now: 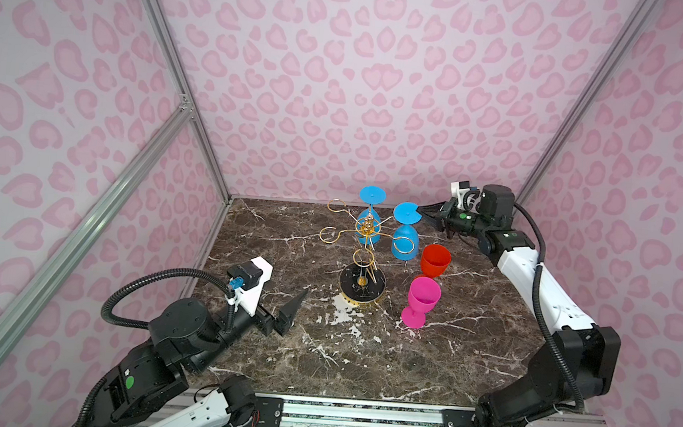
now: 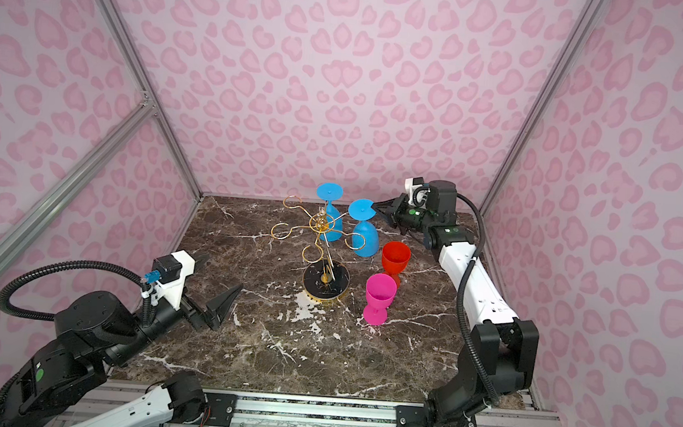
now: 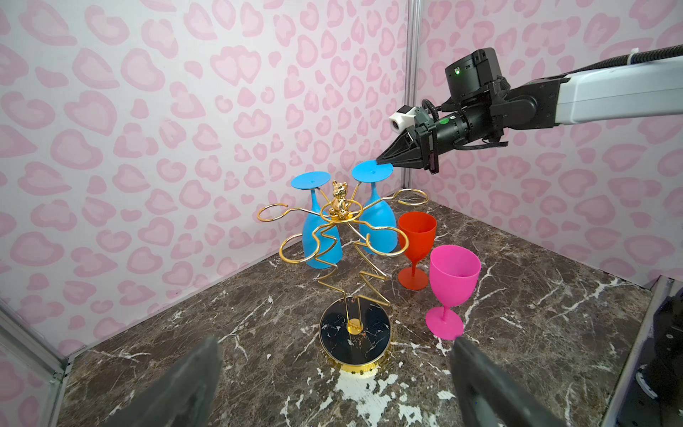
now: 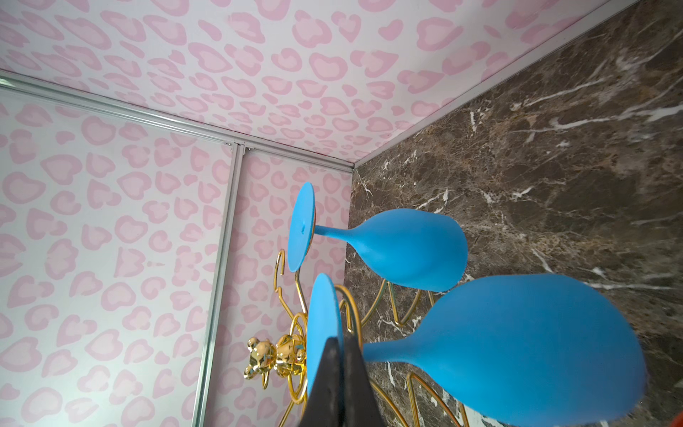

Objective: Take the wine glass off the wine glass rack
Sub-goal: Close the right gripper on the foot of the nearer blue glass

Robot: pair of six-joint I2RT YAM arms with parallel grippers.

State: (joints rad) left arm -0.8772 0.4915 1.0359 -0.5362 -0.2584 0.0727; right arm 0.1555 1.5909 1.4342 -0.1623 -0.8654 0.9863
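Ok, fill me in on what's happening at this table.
The right tool is shut on the foot of a blue wine glass hanging upside down on the wine glass rack; it is not yet off. A second blue glass hangs beside it. The red glass and pink glass stand on the table. The left tool is open, empty.
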